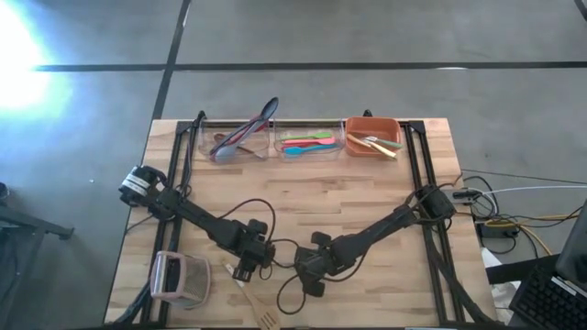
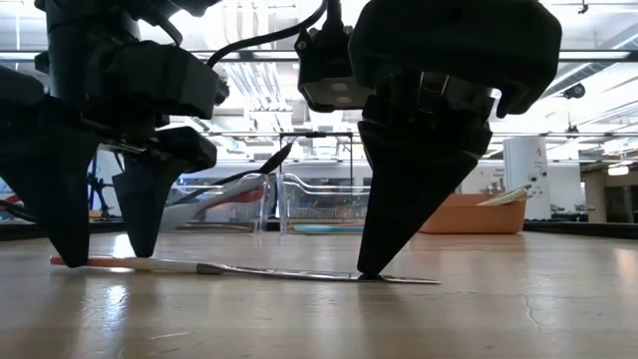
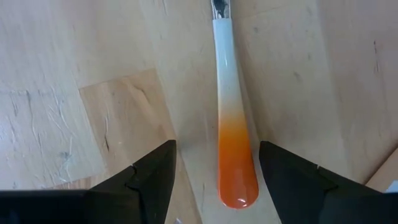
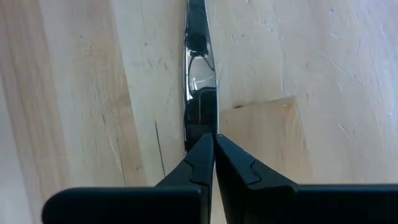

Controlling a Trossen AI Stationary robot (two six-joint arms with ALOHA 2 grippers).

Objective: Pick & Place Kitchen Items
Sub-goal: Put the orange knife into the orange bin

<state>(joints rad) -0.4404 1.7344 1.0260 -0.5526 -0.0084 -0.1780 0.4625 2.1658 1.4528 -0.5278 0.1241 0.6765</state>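
A slim utensil with an orange-to-white handle (image 3: 235, 134) and a polished metal blade (image 4: 199, 78) lay flat on the bare wooden table (image 1: 367, 197), near its front edge. Its long axis ran from one gripper to the other. The left gripper (image 3: 216, 180) stood released, its fingers straddling the handle end without contact. The right gripper (image 4: 213, 155) was clenched, tips meeting on the blade end; whether it actually gripped the metal could not be told. Both arms were equally near.

Grey concrete floor (image 1: 367, 37) w/ dark seams, bright glare (image 1: 18, 55) at one corner.
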